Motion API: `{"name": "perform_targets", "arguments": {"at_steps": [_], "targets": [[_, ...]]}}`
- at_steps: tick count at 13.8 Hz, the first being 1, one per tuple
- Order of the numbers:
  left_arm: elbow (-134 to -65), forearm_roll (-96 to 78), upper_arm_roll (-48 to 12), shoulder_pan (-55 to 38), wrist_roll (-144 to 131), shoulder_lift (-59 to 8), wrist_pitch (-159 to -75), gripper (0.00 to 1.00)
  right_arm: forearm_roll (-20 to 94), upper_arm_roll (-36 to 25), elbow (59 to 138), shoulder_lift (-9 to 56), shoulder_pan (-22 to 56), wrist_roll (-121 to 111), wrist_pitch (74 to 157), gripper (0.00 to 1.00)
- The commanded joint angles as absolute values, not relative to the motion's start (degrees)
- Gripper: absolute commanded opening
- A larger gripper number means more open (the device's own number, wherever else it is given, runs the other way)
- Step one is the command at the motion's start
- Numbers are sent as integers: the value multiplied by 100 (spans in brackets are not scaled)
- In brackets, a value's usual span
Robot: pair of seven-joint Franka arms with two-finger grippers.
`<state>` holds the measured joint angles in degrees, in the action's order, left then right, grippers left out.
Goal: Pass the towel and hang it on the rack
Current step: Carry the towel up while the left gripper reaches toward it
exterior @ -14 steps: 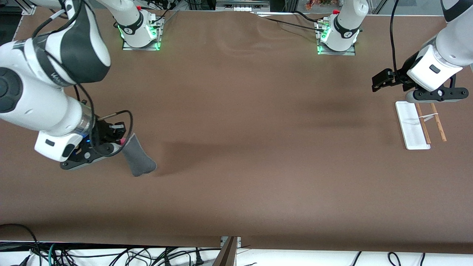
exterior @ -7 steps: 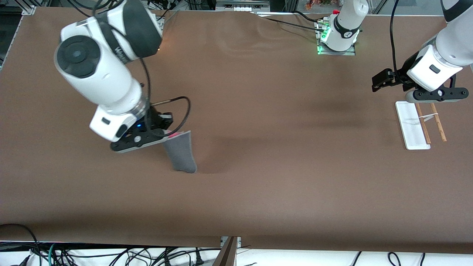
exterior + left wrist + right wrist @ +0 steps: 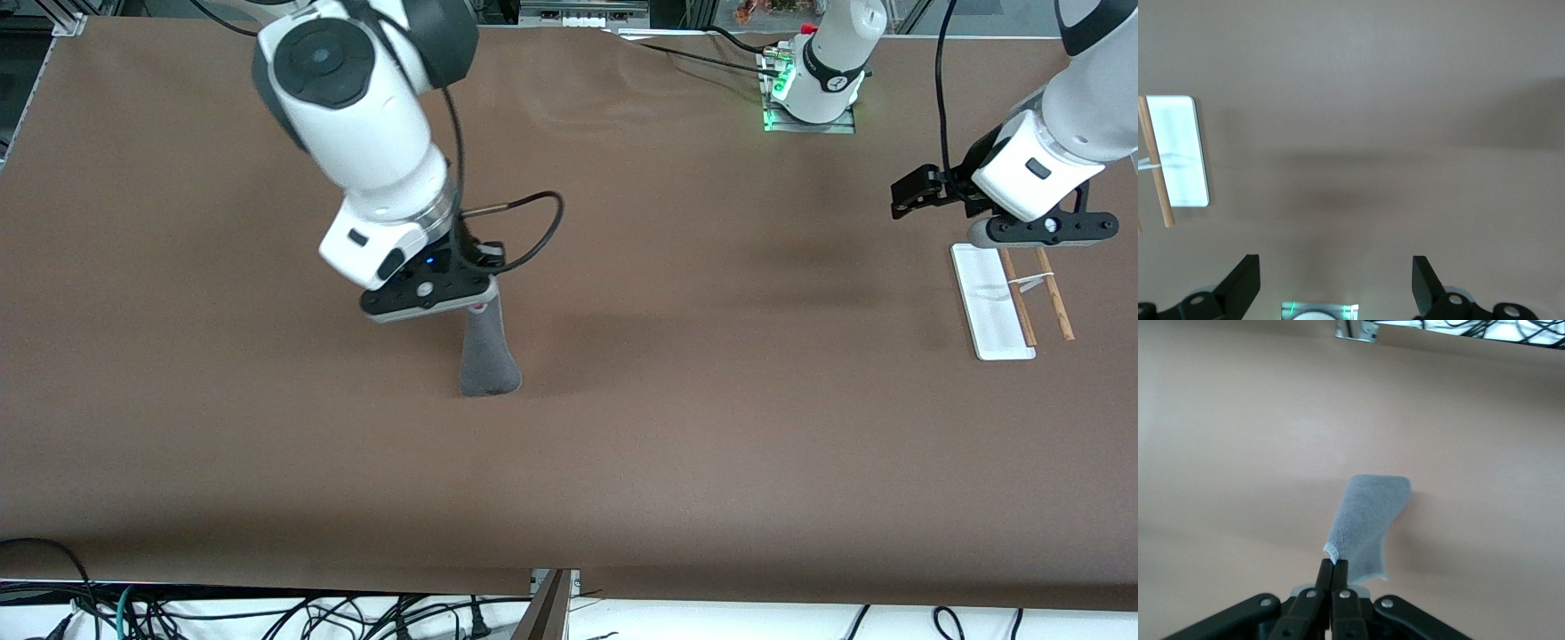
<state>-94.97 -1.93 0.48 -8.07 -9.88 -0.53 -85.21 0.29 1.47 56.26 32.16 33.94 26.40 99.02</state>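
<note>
The right gripper [image 3: 480, 307] has its jaws clenched on one corner of the towel [image 3: 486, 356], which hangs limp over mid-worktop. It looks light and floppy, so the left gripper [image 3: 1013, 233], jaws released above the rack [image 3: 991, 302], should likely take a free upper edge

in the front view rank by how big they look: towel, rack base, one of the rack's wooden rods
1. The rack's white base.
2. The towel, hanging from the right gripper; being off the table may enlarge it, so these two are close.
3. A wooden rod, clearly smallest.
</note>
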Motion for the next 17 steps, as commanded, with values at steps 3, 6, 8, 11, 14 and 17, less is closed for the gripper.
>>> {"name": "perform_targets", "arguments": {"at_steps": [3,6,8,11,14,17], "targets": [[-9325,-290,-465,-905,-731,-439,-8305,100,79,193,5607,3199,3849,3111,10291,0],[-9334,-841,-492,-879,68,-597,-8507,100,79,193,5607,3217,4165,3111,10423,0],[-9325,-1351,-492,-826,525,-668,-8587,100,70,193,5607,3252,4393,3120,10572,0],[-9404,-1810,-492,-878,1613,-870,-8910,100,70,185,5608,3331,4693,3216,10775,0],[-9649,-2319,-501,-853,2957,-941,-9340,100,62,184,5616,3357,4904,3278,10907,0],[-10202,-3143,-492,-608,4696,-914,-9860,100,62,185,5616,3349,4983,3366,10916,0]]}}
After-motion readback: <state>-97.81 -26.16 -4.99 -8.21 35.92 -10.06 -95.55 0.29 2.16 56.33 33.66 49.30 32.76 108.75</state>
